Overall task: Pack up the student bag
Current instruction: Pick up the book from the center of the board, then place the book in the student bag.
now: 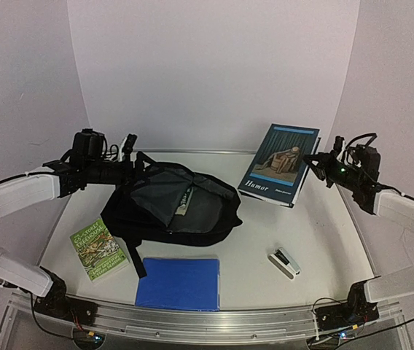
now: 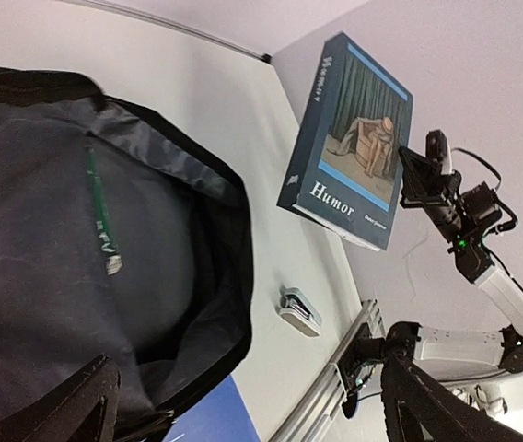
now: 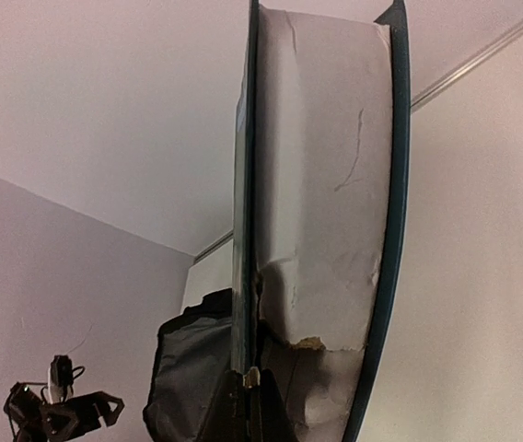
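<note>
The student bag (image 1: 170, 205), a black backpack, lies left of centre with its mouth gaping and grey lining (image 2: 50, 258) showing. A green strip (image 2: 103, 216) lies on the lining. My left gripper (image 1: 125, 152) hovers at the bag's far left rim, open wide; in the left wrist view (image 2: 252, 398) one finger (image 2: 63, 410) sits by the bag's edge. My right gripper (image 1: 314, 161) is shut on the front cover of the blue "Humor" book (image 1: 280, 164), holding it tilted above the table. The right wrist view shows the book edge-on (image 3: 321, 221), its cover pinched in the gripper (image 3: 254, 382).
A green paperback (image 1: 99, 249) lies at the front left beside the bag's strap. A blue flat folder (image 1: 178, 283) sits at the near edge. A small white and black device (image 1: 284, 262) rests at the front right. White walls enclose the table.
</note>
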### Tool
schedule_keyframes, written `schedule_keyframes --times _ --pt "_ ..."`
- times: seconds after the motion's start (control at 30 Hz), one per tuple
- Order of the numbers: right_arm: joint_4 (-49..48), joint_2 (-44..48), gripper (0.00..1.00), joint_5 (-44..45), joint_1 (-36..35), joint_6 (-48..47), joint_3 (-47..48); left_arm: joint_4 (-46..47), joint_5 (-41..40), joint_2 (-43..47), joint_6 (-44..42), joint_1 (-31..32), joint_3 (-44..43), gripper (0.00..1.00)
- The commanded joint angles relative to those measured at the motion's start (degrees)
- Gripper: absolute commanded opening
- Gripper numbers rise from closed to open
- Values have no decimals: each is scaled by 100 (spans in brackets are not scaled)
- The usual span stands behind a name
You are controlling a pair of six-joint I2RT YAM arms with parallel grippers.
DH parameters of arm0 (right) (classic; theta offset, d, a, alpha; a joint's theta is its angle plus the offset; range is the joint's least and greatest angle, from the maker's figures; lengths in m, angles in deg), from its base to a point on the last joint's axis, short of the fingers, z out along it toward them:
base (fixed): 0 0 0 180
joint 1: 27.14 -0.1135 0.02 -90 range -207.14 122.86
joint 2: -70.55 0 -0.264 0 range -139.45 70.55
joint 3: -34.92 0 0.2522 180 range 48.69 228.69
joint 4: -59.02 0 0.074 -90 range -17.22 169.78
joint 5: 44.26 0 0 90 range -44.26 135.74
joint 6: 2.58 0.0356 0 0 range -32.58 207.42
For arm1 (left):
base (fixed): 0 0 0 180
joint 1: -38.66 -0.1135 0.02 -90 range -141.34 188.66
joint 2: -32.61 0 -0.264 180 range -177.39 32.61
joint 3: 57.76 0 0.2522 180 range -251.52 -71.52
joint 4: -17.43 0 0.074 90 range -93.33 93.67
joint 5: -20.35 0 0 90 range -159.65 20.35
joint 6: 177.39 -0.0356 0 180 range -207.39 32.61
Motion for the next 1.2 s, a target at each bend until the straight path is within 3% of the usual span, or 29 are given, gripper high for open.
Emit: schedule_keyframes --times 0.0,0.2,0.43,0.67,0.9,1.17 --pt "-45 273 0 -984 -447 -121 492 777 300 -541 111 480 -747 99" --pt "-6 246 0 -984 -1352 -84 875 1218 598 -1202 131 1095 -1307 100" --pt "-87 -40 0 -1056 -1942 -97 1211 1645 637 -1394 390 1231 -1071 100" --pt "-327 -289 0 -1241 -2110 -10 1327 2519 1063 -1458 738 1385 -910 99" --pt "-635 -365 0 -1352 -2220 131 1297 2651 1226 -1702 862 1457 -1045 89" --pt "-734 -286 0 -1438 -2244 174 1284 2792 1258 -1919 1017 1452 -1131 88"
